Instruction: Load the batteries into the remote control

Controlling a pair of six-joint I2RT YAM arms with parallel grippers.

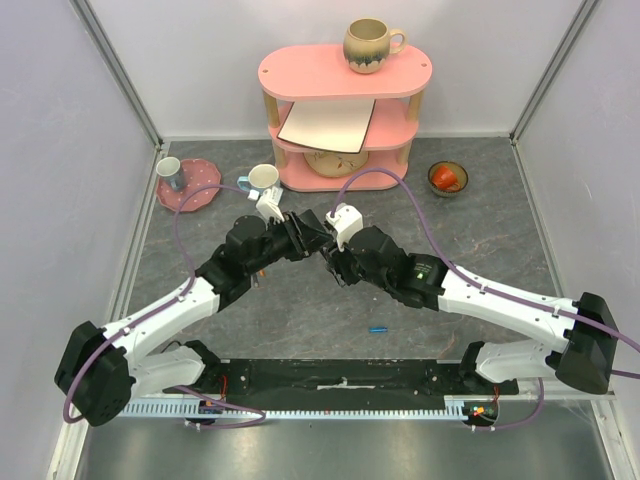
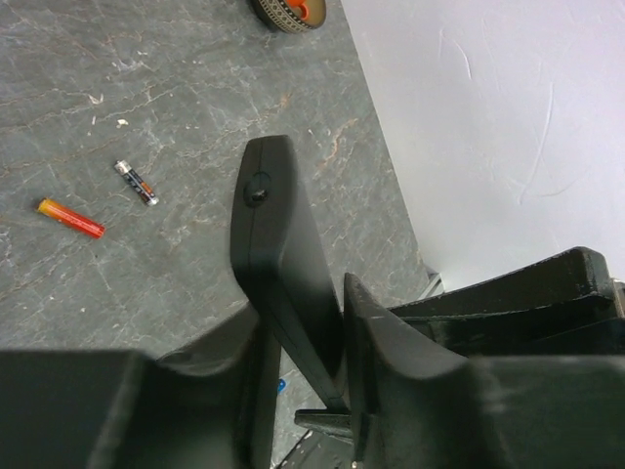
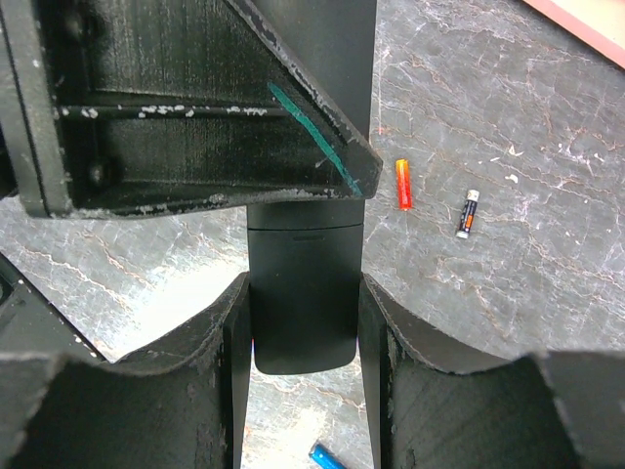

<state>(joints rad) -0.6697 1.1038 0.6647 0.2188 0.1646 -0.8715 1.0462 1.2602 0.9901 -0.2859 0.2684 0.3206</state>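
Note:
The remote control [image 3: 305, 293], a slim black bar, is held above the table by both grippers. My right gripper [image 3: 305, 308] is shut on its rounded end. My left gripper [image 2: 303, 342] is shut on the other part of the bar [image 2: 278, 234]. In the top view the two grippers meet at mid-table, left [image 1: 305, 238] and right [image 1: 335, 258], and hide most of the remote. An orange-red battery [image 3: 402, 184] and a dark battery [image 3: 468, 213] lie on the table below. A blue battery [image 1: 378, 328] lies nearer the arm bases.
A pink shelf [image 1: 340, 110] stands at the back with a mug [image 1: 370, 45] on top. A pink plate [image 1: 190, 190] with a cup is at the back left, a white cup [image 1: 263, 178] beside it. A bowl [image 1: 447, 178] sits at the back right.

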